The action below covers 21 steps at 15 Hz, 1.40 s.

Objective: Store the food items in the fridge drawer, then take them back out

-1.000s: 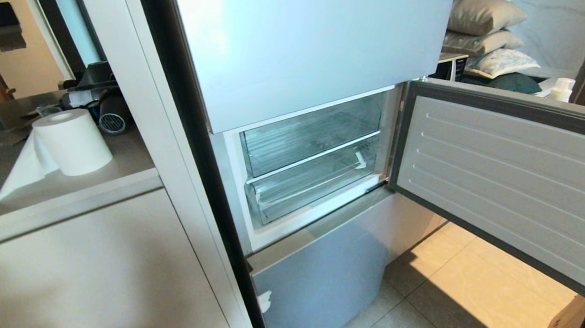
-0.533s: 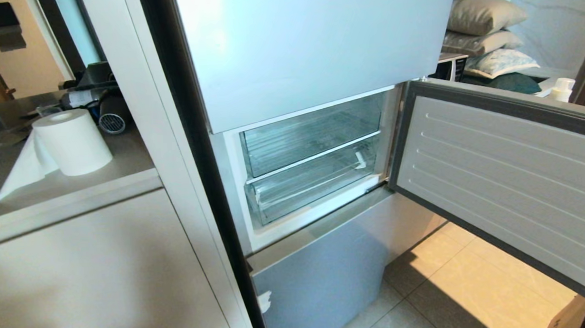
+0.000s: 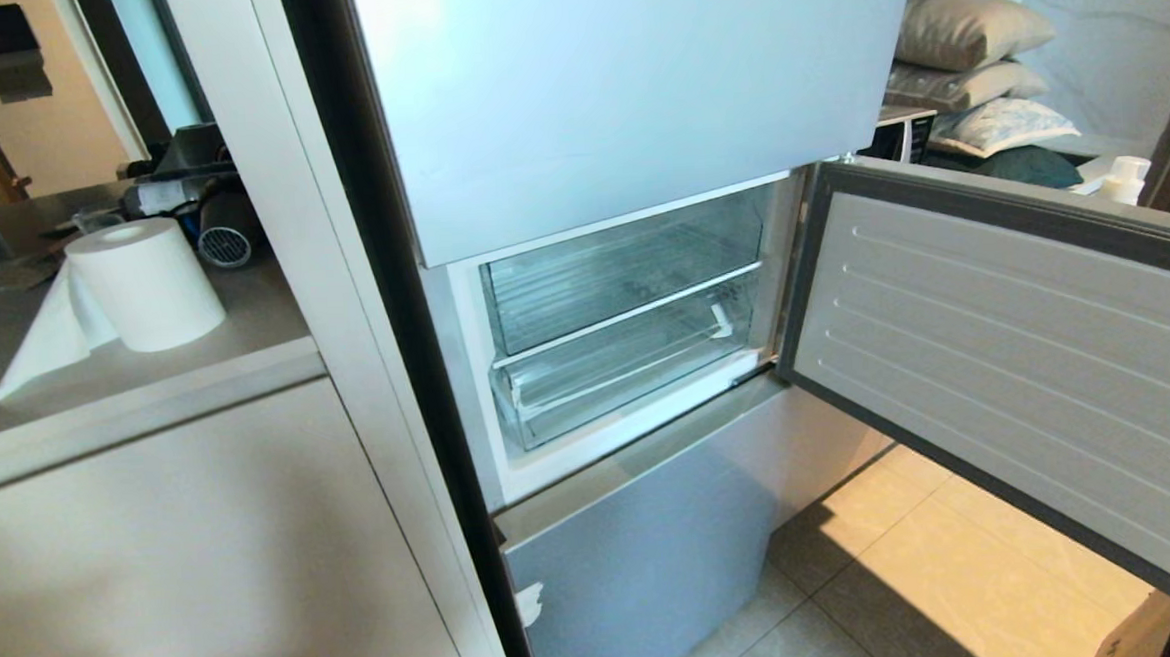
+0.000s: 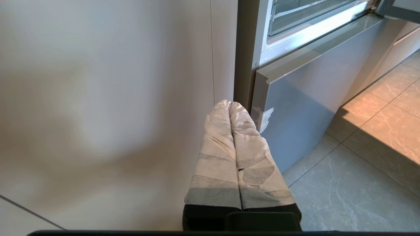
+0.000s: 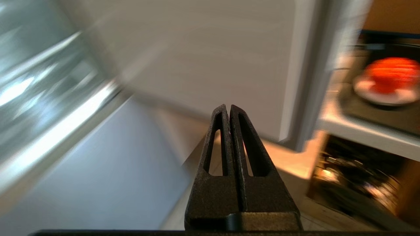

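Note:
The fridge drawer (image 3: 628, 381) is the lower clear one in the open middle compartment, pushed in, with nothing visible inside. Neither arm shows in the head view. My left gripper (image 4: 229, 104) is shut, its taped fingers pressed together, low beside the cabinet side and the fridge's bottom panel (image 4: 302, 108). My right gripper (image 5: 228, 107) is shut and empty, in front of the open fridge door's inner face. Off to its side, blurred, a round red-orange food item (image 5: 390, 73) sits on a white plate (image 5: 364, 89) on a shelf.
The fridge door (image 3: 1007, 346) stands swung open to the right over the tile floor (image 3: 918, 571). A second clear bin (image 3: 622, 266) sits above the drawer. A paper towel roll (image 3: 147, 281) stands on the counter at left. Dark clutter fills the shelf (image 5: 357, 177) under the plate.

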Available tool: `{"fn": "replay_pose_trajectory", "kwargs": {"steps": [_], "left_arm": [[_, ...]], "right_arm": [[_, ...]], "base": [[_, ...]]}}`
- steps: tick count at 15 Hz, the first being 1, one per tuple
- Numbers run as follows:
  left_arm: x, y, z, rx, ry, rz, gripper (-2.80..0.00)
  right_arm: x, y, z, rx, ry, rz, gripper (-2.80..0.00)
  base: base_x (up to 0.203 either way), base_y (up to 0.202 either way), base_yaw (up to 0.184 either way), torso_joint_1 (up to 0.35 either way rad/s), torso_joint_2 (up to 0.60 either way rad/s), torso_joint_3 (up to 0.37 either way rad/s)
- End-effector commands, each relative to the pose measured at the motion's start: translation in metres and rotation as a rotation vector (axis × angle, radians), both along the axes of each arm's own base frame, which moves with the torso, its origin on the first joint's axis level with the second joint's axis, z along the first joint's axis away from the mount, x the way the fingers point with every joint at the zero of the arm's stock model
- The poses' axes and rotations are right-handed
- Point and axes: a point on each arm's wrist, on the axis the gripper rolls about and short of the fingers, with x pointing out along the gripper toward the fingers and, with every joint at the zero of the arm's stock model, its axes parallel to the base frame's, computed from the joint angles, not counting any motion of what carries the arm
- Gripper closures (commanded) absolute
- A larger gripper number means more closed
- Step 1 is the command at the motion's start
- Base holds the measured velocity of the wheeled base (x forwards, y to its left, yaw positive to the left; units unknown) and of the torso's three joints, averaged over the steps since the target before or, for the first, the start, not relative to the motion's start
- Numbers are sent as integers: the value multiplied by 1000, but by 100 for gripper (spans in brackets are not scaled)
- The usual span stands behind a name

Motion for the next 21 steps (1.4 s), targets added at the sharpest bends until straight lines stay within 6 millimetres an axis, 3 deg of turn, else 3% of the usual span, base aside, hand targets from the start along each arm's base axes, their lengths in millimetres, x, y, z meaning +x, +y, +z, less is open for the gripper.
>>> {"fn": "replay_pose_trajectory", "kwargs": {"steps": [1, 4, 11, 17, 21], "left_arm": [[0, 0, 0, -3, 3, 1, 0], [0, 0, 0, -13, 1, 2, 0], [0, 0, 0, -13, 1, 2, 0], [0, 0, 0, -13, 1, 2, 0], [0, 0, 0, -13, 1, 2, 0]], "right_arm": [[27, -36, 15, 55, 6, -220, 0], [38, -88, 27, 70, -75, -371, 0], [70, -191, 9, 99, -96, -491, 0], [90, -246, 3, 178, -140, -495, 0], [103, -265, 2, 306, -159, -289, 0]], "base": [[0, 0, 0, 0, 0, 0], [0, 0, 0, 0, 0, 0], [0, 0, 0, 0, 0, 0], [0, 0, 0, 0, 0, 0], [0, 0, 0, 0, 0, 0]]}}
